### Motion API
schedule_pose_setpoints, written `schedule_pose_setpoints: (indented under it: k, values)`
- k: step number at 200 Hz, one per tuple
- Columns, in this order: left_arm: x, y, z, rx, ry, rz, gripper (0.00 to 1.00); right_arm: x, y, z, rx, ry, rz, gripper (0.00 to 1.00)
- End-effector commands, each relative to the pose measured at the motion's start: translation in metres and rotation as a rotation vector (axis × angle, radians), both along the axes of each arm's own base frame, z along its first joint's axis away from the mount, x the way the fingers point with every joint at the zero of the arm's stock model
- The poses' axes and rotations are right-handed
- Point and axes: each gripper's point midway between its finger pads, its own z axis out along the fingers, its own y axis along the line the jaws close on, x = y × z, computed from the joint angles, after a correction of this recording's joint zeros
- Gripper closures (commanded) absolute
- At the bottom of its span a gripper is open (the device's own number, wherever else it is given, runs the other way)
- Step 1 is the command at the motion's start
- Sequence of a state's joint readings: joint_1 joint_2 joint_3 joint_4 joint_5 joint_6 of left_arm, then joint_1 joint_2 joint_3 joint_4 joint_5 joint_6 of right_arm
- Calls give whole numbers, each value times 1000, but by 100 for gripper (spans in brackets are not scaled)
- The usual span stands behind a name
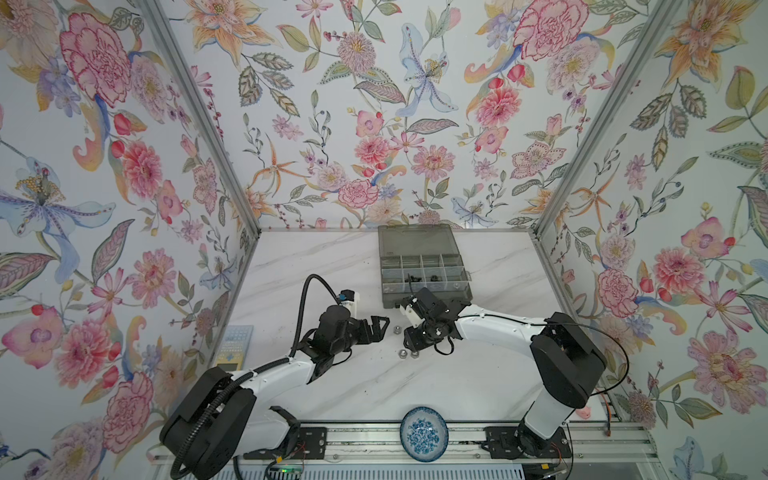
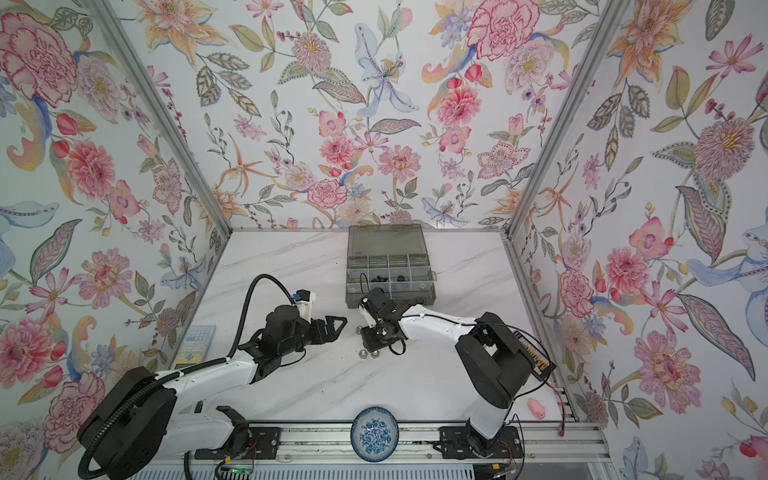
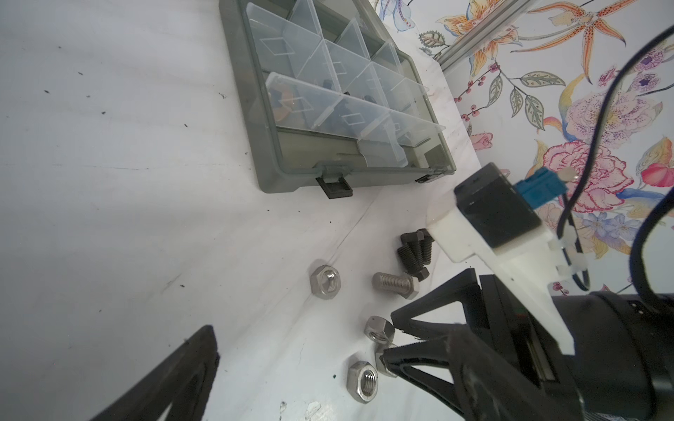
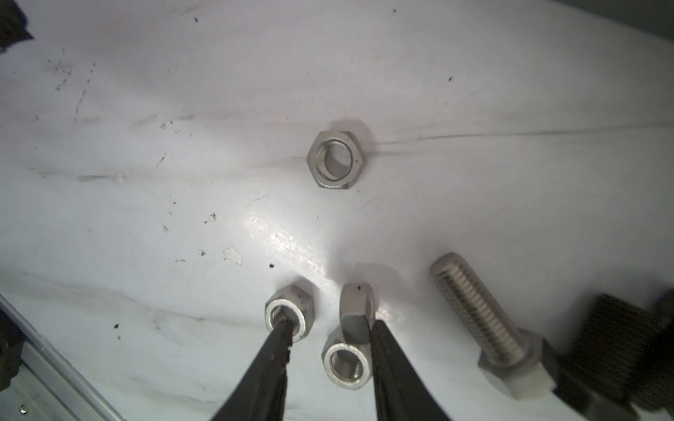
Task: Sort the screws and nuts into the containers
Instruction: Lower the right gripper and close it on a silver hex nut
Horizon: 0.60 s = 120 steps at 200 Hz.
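No legible text anywhere; markings on keypad-like card [image 1: 235,347] too small to read.

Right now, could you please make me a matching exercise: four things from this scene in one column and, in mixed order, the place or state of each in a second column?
Things
1. organiser box
2. patterned dish
3. silver screw
4. left gripper

Places or states
A. lying on its side on the table, beside the black screws
B. jaws wide open, holding nothing
C. at the far side, lid open
D. at the near edge, in the middle

Pairs: 1-C, 2-D, 3-A, 4-B
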<state>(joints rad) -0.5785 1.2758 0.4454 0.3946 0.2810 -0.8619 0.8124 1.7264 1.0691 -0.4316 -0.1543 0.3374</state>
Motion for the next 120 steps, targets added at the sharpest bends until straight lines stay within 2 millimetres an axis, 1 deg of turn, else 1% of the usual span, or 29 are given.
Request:
schedule_pose_setpoints:
  k: [1, 30, 89, 120]
  values:
    - [1, 8, -4, 10, 9, 23, 1, 4, 1, -2, -40, -11, -3, 61]
    - [1, 9, -6, 12, 14, 24, 1, 5, -1, -3, -52, -18, -1, 61]
    - [1, 8, -8, 6, 17, 21, 1, 4, -3, -14, -80, -7, 8, 61]
    - [1, 7, -9, 3, 18, 21, 1, 4, -5, -18, -91, -2, 5, 65]
